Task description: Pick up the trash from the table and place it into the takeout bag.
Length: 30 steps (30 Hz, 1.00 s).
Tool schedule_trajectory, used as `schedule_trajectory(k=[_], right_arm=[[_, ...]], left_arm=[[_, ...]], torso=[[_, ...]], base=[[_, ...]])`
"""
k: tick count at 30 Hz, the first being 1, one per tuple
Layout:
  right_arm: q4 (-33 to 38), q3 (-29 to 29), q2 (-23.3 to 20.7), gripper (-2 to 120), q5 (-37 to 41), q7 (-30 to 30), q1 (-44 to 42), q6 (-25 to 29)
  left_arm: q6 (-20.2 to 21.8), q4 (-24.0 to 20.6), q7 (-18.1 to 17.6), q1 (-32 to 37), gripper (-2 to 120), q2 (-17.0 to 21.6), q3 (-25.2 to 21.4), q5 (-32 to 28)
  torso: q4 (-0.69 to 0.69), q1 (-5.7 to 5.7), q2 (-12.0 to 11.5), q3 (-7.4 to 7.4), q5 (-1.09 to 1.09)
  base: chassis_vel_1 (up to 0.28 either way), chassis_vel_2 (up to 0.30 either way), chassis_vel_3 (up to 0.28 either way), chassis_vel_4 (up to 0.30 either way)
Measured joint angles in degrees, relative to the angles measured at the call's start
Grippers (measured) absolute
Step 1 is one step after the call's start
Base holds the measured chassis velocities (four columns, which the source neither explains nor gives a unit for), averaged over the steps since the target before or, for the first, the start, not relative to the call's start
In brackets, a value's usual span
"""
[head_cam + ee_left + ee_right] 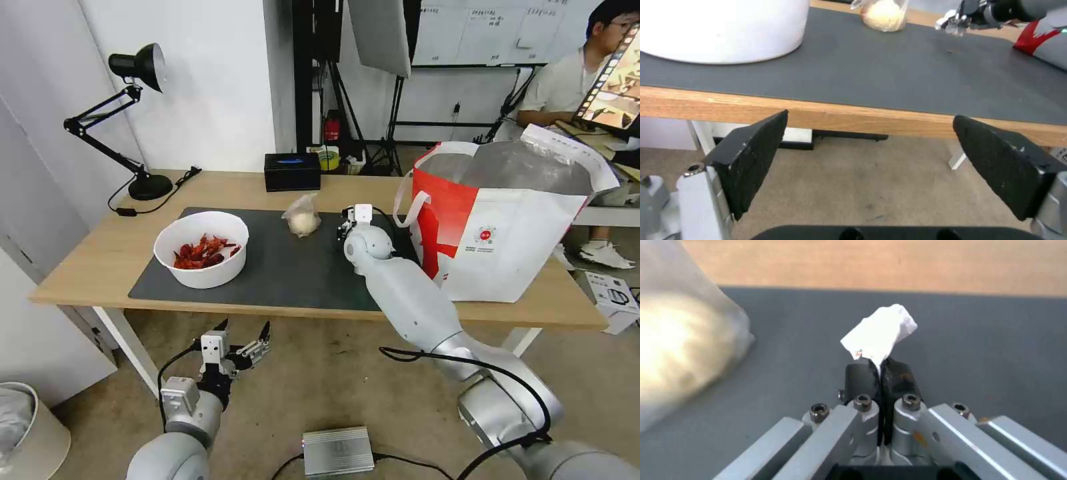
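Observation:
My right gripper [880, 365] is shut on a crumpled white tissue [880, 331], just above the dark grey mat [973, 340]. In the head view that gripper [347, 223] sits mid-table, to the right of the small clear bag with a whitish lump [302, 216] and left of the takeout bag [507, 233]. The white bowl of red shells [201, 248] stands on the mat's left part. My left gripper [243, 331] hangs open below the table's front edge [853, 115], with nothing between its pads [751, 160].
A black desk lamp [137, 120] stands at the table's back left, a black rectangular box [292, 171] at the back middle. A silver box [337, 451] with cables lies on the floor. A white bin [30, 427] stands low at the left.

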Motion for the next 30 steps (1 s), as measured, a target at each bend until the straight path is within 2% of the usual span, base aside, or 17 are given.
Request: schedule_trajectory(k=[7, 10, 12, 18, 20, 21, 23, 26, 30], right_arm=[[5.9, -0.9, -2.3, 0, 0.2, 1.0, -1.6, 0.1], [11.6, -1.3, -4.6, 0, 0.2, 2.0, -4.1, 0.0], [12.8, -1.3, -5.1, 0, 0.2, 2.0, -4.6, 0.0], [23.6, -1.3, -9.4, 0, 0.3, 3.2, -8.8, -0.1], [24.4, -1.2, -9.7, 0, 0.3, 3.2, -9.0, -0.2], [28.6, -0.9, -11.2, 0, 0.2, 3.5, -10.7, 0.0], [30.6, -0.6, -11.8, 0, 0.1, 3.7, -11.4, 0.0], [37.4, 0.3, -14.0, 0, 0.1, 4.7, -13.9, -0.3], [41.9, 1.1, -15.5, 0, 0.1, 4.9, -15.7, -0.5]], left_arm=[[-0.3, -0.3, 0.0, 0.4, 100, 0.0, -0.3, 0.1], [-0.3, -0.7, 0.0, 0.6, 100, 0.1, -0.5, 0.1], [-0.3, -0.7, 0.0, 0.6, 100, 0.1, -0.5, 0.1], [-0.4, -0.9, 0.0, 0.8, 100, 0.0, -0.3, 0.2], [-0.4, -0.9, 0.0, 0.8, 100, 0.0, -0.3, 0.2], [-0.4, -1.0, 0.0, 1.0, 100, -0.1, -0.2, 0.4], [-0.4, -1.0, 0.0, 1.0, 100, -0.1, -0.2, 0.4], [-0.4, -1.4, 0.0, 1.4, 100, -0.2, -0.2, 0.6], [-0.4, -1.7, 0.0, 1.6, 100, -0.1, -0.3, 0.7]], torso=[[0.00, 0.00, 0.0, 0.00, 0.00], [0.00, 0.00, 0.0, 0.00, 0.01], [0.01, 0.00, 0.0, -0.01, 0.01], [0.00, -0.01, 0.0, -0.01, 0.01], [0.00, -0.01, 0.0, -0.01, 0.01], [0.01, -0.01, 0.0, -0.01, 0.00], [0.00, -0.01, 0.0, -0.01, 0.00], [0.00, -0.01, 0.0, -0.02, 0.00], [0.01, -0.01, 0.0, -0.02, 0.01]], base=[[0.000, 0.000, 0.000, 0.000], [0.000, 0.000, 0.000, 0.000], [0.000, 0.000, 0.000, 0.000], [0.000, 0.000, 0.000, 0.000], [0.000, 0.000, 0.000, 0.000], [0.000, 0.000, 0.000, 0.000], [0.000, 0.000, 0.000, 0.000], [0.000, 0.000, 0.000, 0.000], [0.000, 0.000, 0.000, 0.000]])
